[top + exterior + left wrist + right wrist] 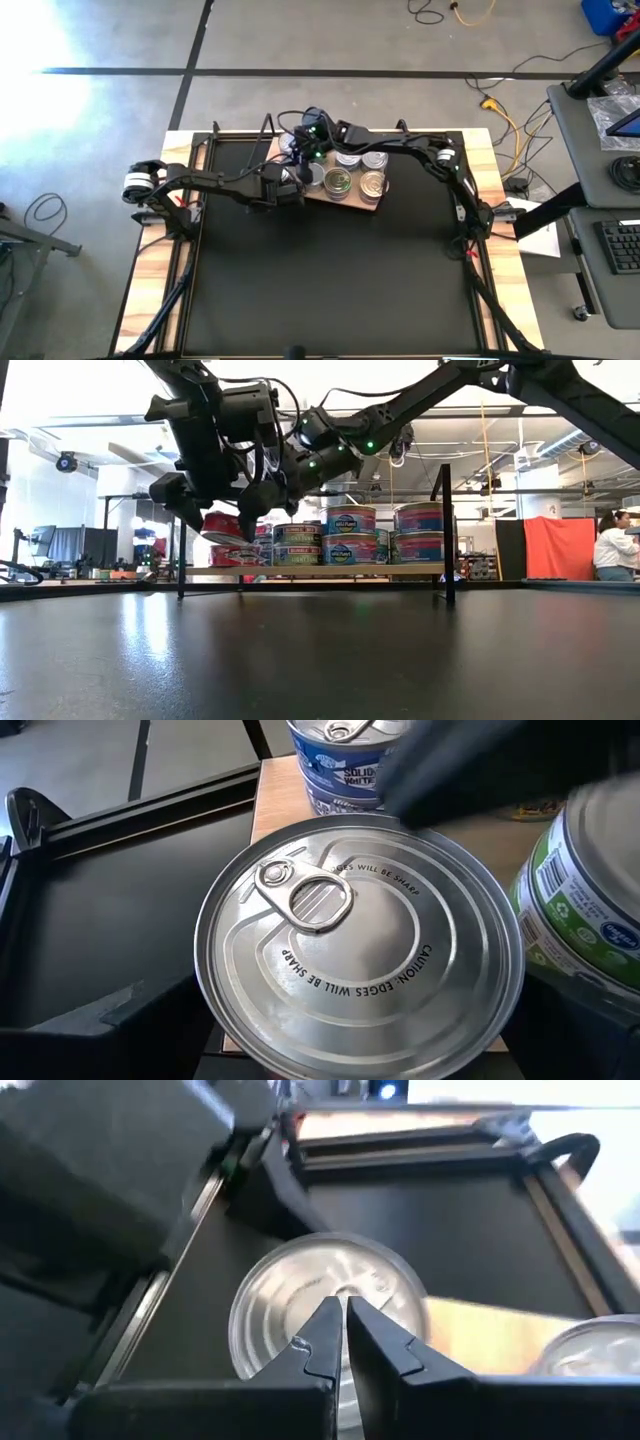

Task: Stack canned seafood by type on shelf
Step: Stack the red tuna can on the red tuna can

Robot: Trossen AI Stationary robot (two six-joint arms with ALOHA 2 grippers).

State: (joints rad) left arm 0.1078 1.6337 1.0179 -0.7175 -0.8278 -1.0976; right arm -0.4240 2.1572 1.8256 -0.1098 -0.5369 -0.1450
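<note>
The shelf (352, 200), a light-wood board on black frame ends, stands at the mat's far middle. It carries several cans (350, 520) stacked two high, with blue, green and red labels. My left gripper (218, 510) is at the shelf's left end, closed on a red-sided can (225, 527) whose silver pull-tab lid (360, 950) fills the left wrist view. My right gripper (340, 1315) is shut and reaches in from the right, its tips over that can's lid (290, 1295). My left gripper has the red-sided can between its two widely spread fingers (250, 515), one on each side of the can's wall (232, 530). It comes slanting down from the table's left. The can is tilted above another red can (238, 555); whether it rests on that one I cannot tell. My right gripper's shut tips stand over the lid; whether they touch it I cannot tell.
A large black mat (330, 280) covers the table, with free room on its near half. The table's wooden borders (150, 270) show at left and right. A person (612, 545) stands far behind the table at the right.
</note>
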